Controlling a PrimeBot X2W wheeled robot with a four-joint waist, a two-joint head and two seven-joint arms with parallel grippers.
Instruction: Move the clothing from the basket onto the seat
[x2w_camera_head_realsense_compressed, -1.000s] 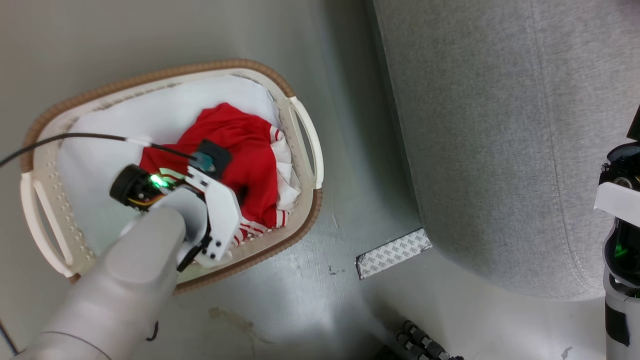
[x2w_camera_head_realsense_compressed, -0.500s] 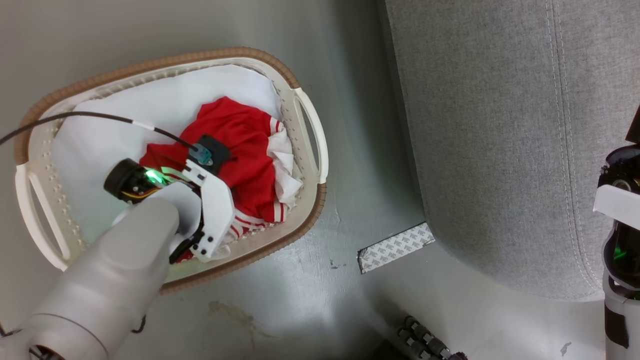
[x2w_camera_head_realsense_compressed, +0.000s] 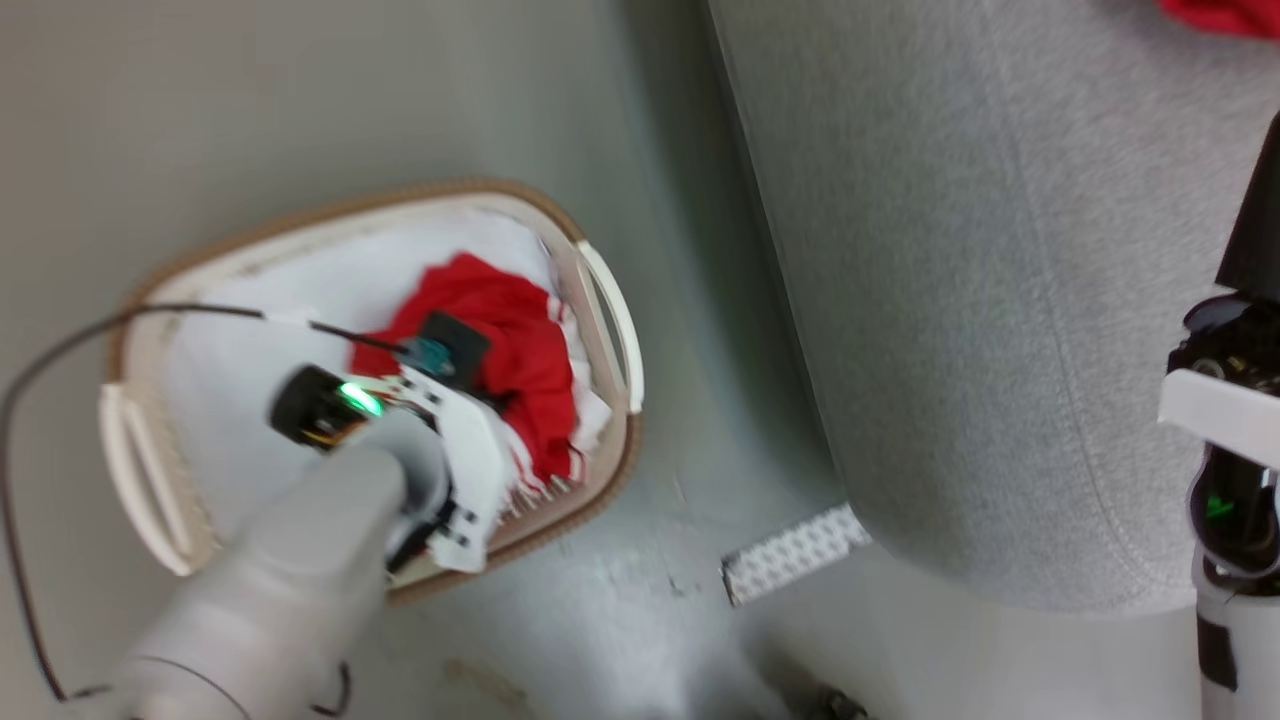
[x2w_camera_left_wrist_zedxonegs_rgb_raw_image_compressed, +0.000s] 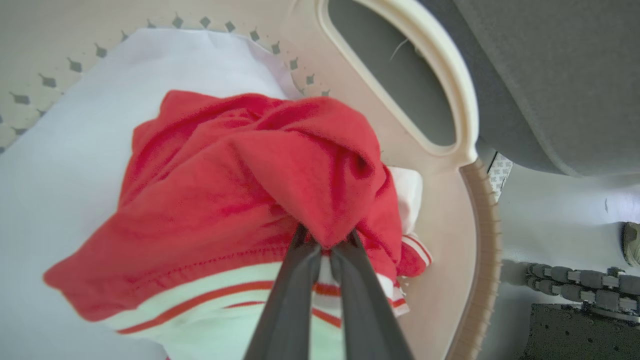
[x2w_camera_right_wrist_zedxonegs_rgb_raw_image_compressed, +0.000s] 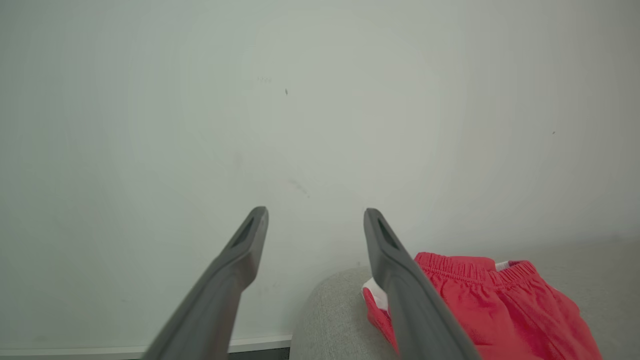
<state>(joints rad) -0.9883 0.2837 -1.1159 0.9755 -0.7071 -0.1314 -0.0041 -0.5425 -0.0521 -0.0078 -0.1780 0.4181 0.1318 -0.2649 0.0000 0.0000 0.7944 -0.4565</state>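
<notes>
The left hand is pinched narrow on a fold of the red garment, which is bunched inside the basket at the head view's centre left. The seat lies to its right. The right hand stands wide, holding nothing; red shorts lie on the seat at that frame's lower right.

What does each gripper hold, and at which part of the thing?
The left gripper is shut on a bunched fold of the red garment, beside its white striped band. The right gripper is open and holds nothing.
</notes>
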